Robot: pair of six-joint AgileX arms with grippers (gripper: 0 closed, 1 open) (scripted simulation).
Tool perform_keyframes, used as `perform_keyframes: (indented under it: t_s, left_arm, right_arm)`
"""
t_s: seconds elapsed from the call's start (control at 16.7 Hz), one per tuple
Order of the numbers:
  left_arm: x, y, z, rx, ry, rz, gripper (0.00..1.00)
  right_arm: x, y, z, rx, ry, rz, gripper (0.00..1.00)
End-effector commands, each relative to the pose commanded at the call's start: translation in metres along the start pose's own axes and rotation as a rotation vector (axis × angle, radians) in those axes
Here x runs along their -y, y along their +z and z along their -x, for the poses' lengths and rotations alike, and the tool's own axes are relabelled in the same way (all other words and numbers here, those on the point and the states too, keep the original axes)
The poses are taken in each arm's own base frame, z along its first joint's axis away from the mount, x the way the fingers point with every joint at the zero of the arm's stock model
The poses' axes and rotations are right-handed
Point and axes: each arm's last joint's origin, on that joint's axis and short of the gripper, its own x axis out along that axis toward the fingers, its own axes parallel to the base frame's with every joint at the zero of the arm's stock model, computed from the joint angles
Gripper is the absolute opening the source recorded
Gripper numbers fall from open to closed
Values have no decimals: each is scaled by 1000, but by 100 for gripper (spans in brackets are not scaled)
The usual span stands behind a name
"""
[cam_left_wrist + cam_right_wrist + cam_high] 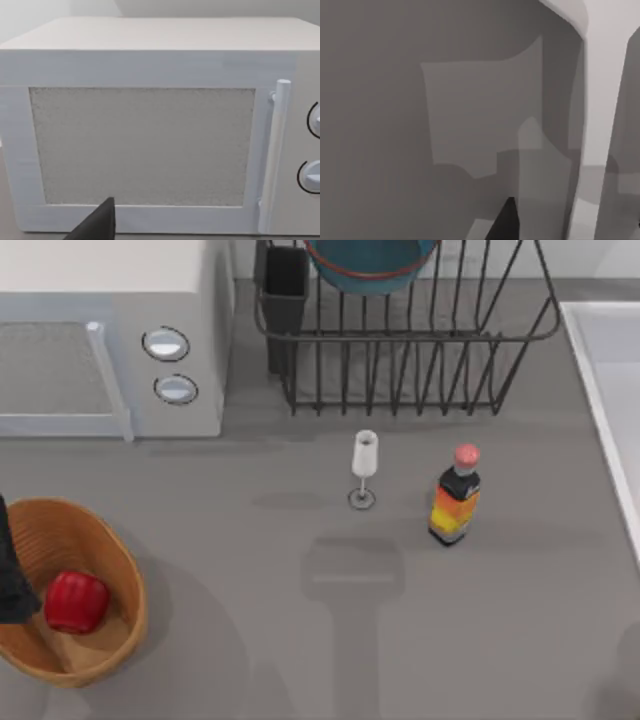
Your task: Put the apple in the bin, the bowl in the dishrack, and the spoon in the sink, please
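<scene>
the left arm (12, 575) shows as a dark shape at the top view's left edge, over the near-left rim of the basket (120, 635); whether its pincer is wide or narrow i cannot tell. just to its right the apple (76, 601) lies inside the basket, against the wall. the bowl (370, 265) sits in the dishrack (410, 350) at the far edge, well away from that arm, beside the rack's dark cup holder (285, 295). the sink (610, 410) runs along the right edge.

open grey table (300, 640) stretches from the basket rightward; a small white glass (364, 468) and a bottle (455, 496) stand apart in the middle, near the rack's front bars.

the left wrist view faces the microwave (145, 145) door straight on, with one dark fingertip (97, 225) low in front; from above the microwave is a box at far left. the right wrist view shows a dark fingertip (505, 222) over the sink's grey basin beside its pale divider (600, 100).
</scene>
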Motion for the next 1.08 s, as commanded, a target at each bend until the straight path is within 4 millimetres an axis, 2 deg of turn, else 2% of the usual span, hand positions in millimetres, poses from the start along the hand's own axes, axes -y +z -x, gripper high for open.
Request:
perform_keyframes:
  t_s: [0.24, 0.48, 0.66, 0.78, 1.08]
  left_arm:
    - [0, 0, 0, 0, 0, 0, 100]
    - [0, 0, 0, 0, 0, 0, 100]
    - [0, 0, 0, 0, 0, 0, 100]
    - [0, 0, 0, 0, 0, 0, 100]
    - [0, 0, 0, 0, 0, 0, 100]
  right_arm:
    - [-1, 18, 19, 64, -33, 69, 0]
    - [-1, 30, 56, 92, -47, 101, 0]
    - [-1, 23, 82, 54, -28, 63, 0]
    - [0, 14, 93, 22, -12, 26, 0]
    - [0, 6, 99, -3, 1, -9, 0]
